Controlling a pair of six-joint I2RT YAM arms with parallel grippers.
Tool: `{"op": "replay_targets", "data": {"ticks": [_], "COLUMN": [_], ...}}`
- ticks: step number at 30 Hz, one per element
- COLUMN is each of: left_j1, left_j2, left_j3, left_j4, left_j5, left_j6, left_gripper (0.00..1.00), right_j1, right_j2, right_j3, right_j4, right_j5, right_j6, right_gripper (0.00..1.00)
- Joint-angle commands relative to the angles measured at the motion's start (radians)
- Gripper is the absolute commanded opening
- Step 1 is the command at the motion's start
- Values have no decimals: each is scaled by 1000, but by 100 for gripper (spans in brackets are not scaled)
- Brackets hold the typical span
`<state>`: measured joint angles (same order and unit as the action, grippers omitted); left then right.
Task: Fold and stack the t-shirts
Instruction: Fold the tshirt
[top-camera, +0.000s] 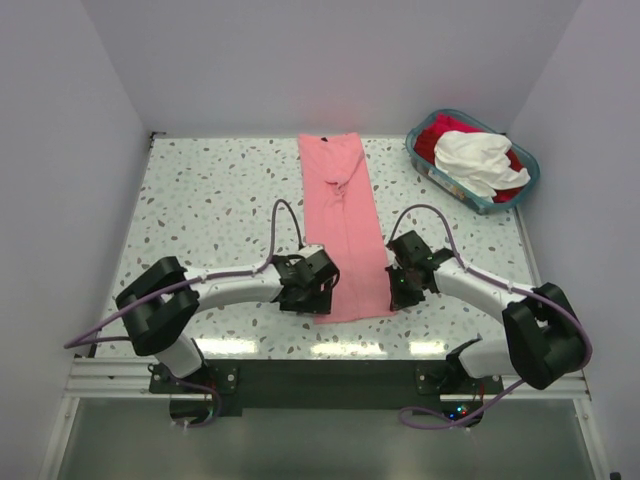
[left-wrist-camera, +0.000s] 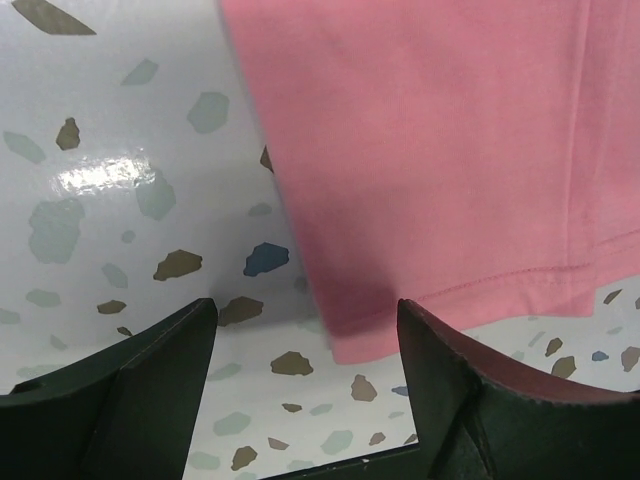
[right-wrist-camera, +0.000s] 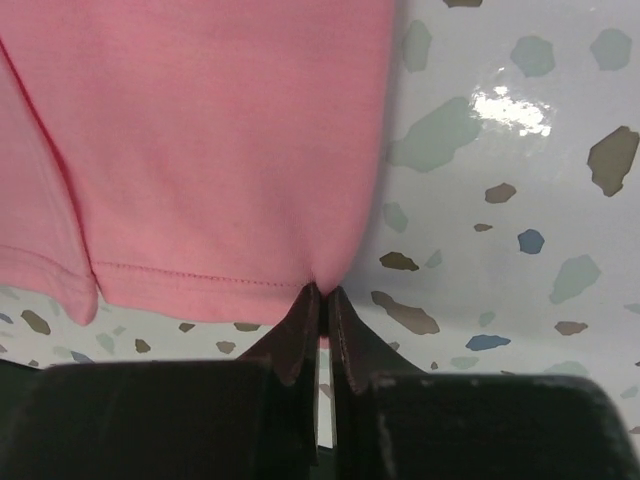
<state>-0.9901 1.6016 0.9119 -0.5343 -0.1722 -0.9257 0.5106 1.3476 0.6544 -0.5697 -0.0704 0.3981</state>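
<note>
Across the middle of the table (top-camera: 200, 200) the pink t-shirt (top-camera: 340, 215) lies as a narrow strip, its long axis running from the near edge toward the far one, collar far, hem near. The right gripper (right-wrist-camera: 322, 292) is clenched on the right hem corner; the left gripper (left-wrist-camera: 305, 320) gapes around the left corner, probably so both can lift the hem together.
</note>
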Motion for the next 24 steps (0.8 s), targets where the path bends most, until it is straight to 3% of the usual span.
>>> {"op": "replay_targets", "data": {"ticks": [1, 4, 13, 24], "left_j1": [-31, -48, -84, -84], "left_j2": [29, 43, 90, 41], "left_j3": [61, 79, 114, 104], "left_j4": [-64, -87, -156, -147], "left_j5": [-58, -61, -88, -127], "left_j6": [-64, -93, -145, -191], "left_gripper": [77, 74, 50, 51], "right_j1": [8, 9, 14, 23], "right_j2": [15, 10, 16, 18], "right_j3": [-16, -22, -18, -18], "right_j4": [4, 13, 28, 28], "right_j5": [-42, -57, -62, -75], "right_j6": [-16, -21, -33, -42], "right_gripper": [0, 0, 0, 0]}}
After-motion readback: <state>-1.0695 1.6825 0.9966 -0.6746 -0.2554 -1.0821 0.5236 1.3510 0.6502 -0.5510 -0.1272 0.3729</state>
